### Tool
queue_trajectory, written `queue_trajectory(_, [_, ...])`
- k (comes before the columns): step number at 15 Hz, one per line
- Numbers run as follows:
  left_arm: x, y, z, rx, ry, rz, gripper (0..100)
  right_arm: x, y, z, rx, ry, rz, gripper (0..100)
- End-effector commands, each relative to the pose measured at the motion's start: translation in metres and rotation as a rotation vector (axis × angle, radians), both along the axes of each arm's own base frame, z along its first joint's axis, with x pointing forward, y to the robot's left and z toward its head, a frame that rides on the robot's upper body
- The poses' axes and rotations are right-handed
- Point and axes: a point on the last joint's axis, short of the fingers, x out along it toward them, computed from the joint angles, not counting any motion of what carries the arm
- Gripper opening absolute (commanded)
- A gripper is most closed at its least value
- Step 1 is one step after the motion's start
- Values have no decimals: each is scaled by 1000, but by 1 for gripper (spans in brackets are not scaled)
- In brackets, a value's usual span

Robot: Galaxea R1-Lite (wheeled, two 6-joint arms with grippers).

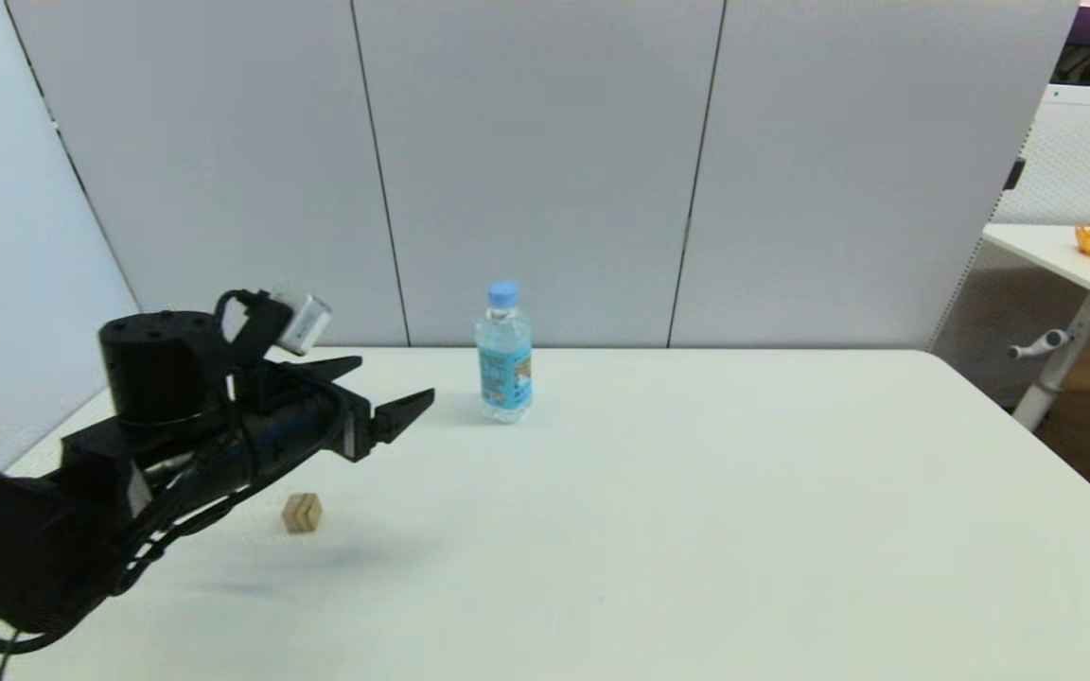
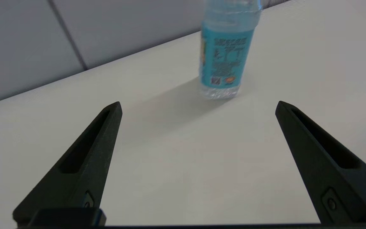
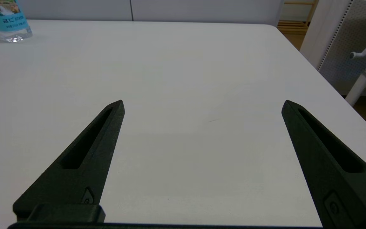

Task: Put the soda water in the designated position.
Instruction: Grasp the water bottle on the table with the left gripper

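A white counter [image 1: 696, 492] is shown bearing two small items, backed by grey wall panels.

The soda water [image 1: 504, 352], a clear bottle with a light-blue cap and a blue label, is seen standing upright near the counter's far edge, left of centre, its shadow cast on the surface to its left. A small wooden cube [image 1: 302, 513] is seen resting nearer the front on the left side, well apart from the bottle. The same bottle is seen in the left wrist view [image 2: 226, 54] and at the frame's corner in the right wrist view [image 3: 8, 22]. The counter's rounded far-right corner is visible.
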Motion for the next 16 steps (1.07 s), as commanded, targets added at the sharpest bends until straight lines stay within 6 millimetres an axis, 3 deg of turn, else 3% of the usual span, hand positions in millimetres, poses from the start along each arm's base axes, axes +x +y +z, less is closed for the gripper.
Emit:
queue_trajectory(1, [43, -41, -26, -29, 13, -67, 100, 0, 0, 0, -1, 0, 2, 100])
queue_trajectory(8, [88, -70, -46, -91, -41, -82, 100, 0, 0, 0, -1, 0, 0, 100])
queue_trajectory(16, [109, -91, -43, -141, -96, -103, 100, 0, 0, 0, -1, 0, 0, 100])
